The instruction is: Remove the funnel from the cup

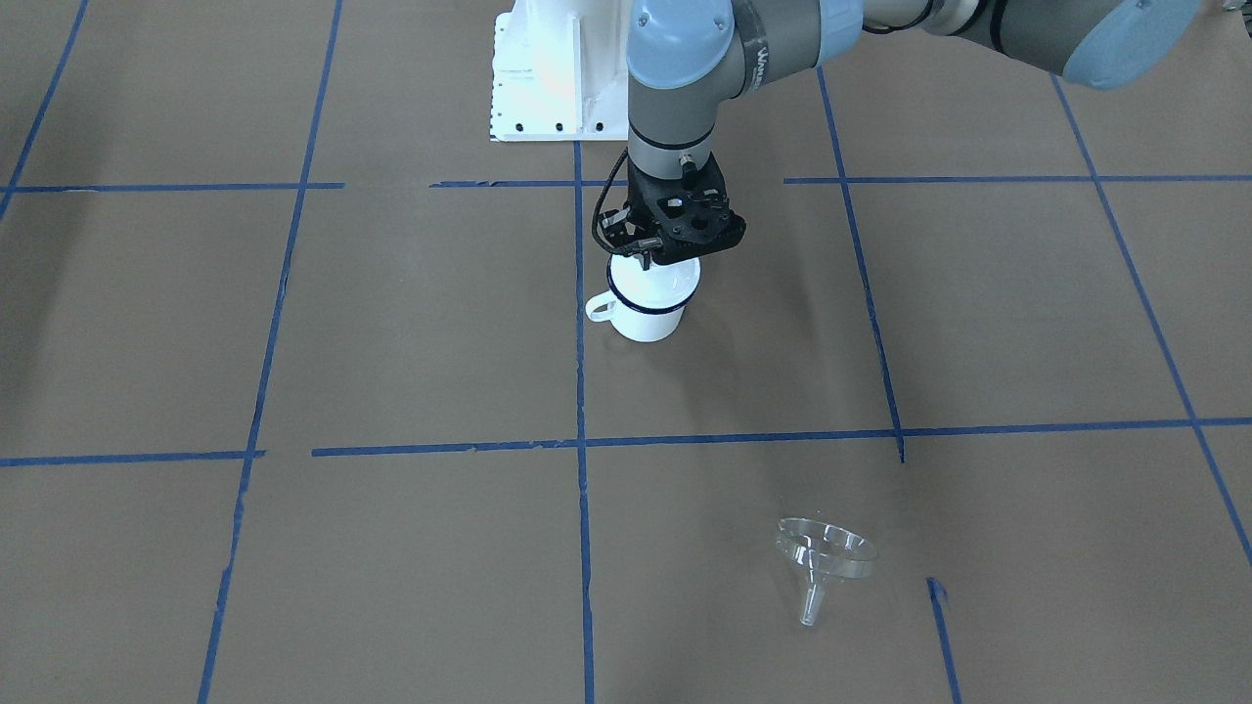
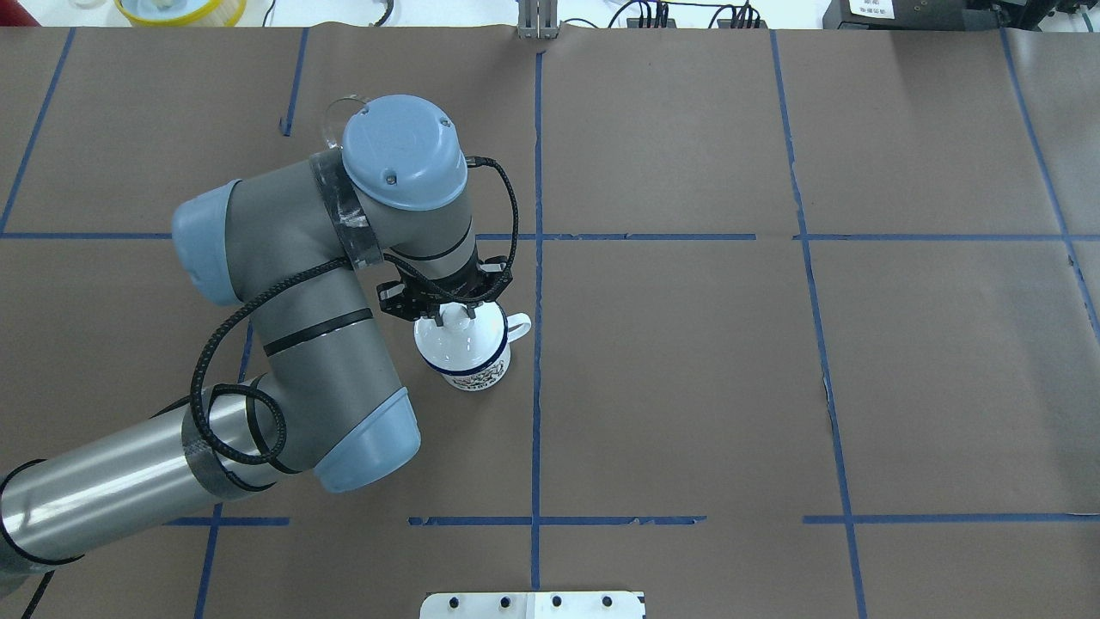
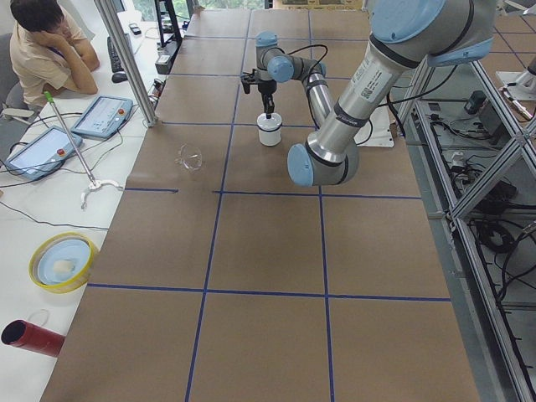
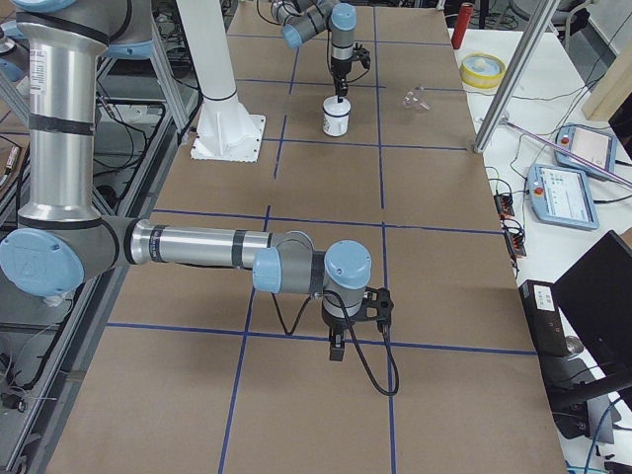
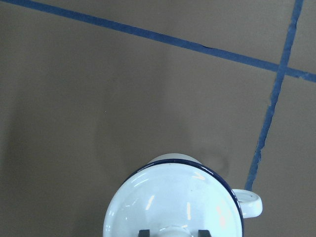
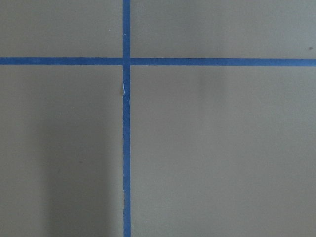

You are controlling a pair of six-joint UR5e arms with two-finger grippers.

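Observation:
The clear funnel (image 1: 822,559) lies on its side on the brown table, far from the cup and nearer the operators' side. It also shows in the exterior left view (image 3: 191,157). The white cup (image 1: 646,321) with a dark blue rim stands upright near the table's middle, handle toward the robot's right. A white round knobbed lid (image 5: 173,197) covers it. My left gripper (image 2: 455,318) hangs straight down over the cup, its two fingers closed on the lid's knob. My right gripper (image 4: 336,348) hovers low over bare table far off; I cannot tell whether it is open or shut.
Blue tape lines (image 1: 581,445) divide the brown table into squares. The white robot base (image 1: 548,78) stands behind the cup. An operator (image 3: 46,46) sits at a side desk with tablets, a yellow bowl (image 3: 63,261) and a red can.

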